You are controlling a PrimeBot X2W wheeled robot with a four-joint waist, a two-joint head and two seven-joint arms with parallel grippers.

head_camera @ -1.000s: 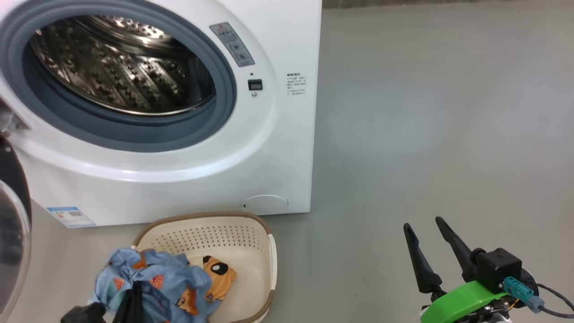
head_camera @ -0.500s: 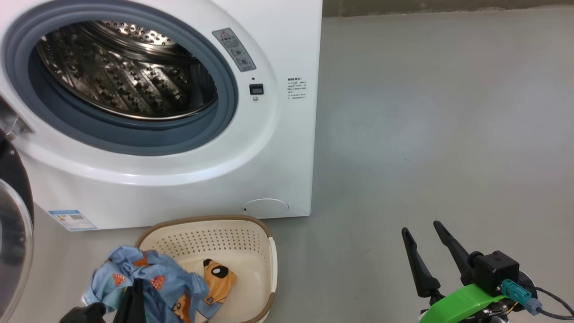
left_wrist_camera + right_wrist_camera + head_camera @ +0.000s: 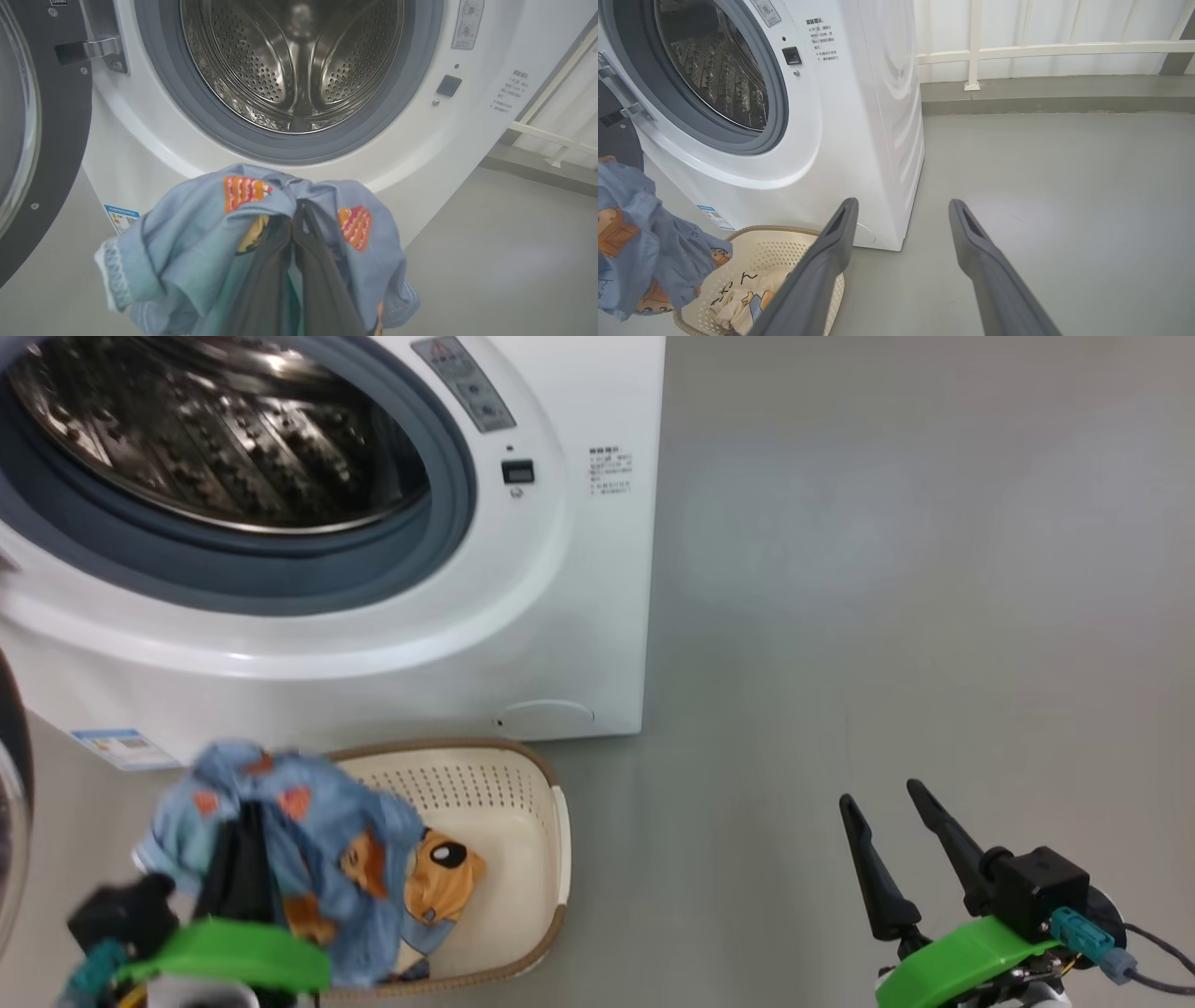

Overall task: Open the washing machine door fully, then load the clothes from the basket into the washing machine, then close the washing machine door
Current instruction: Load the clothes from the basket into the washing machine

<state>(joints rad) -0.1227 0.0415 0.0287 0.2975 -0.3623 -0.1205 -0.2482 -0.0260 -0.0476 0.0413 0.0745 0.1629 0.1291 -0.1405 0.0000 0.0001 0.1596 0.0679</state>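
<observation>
While the left gripper (image 3: 299, 210) pinches shut on the blue garment (image 3: 196, 233), lifted above the basket (image 3: 558, 831), the drum (image 3: 299, 70) gapes straight ahead and higher, with the door (image 3: 60, 154) swung aside to the left. The right gripper (image 3: 879, 793) hangs spread wide and empty over bare grey floor (image 3: 887, 569), farther from that opening.

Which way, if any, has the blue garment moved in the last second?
Yes, upward: the blue garment now reaches the far rim of the basket with its top, which sat well below that rim before.
</observation>
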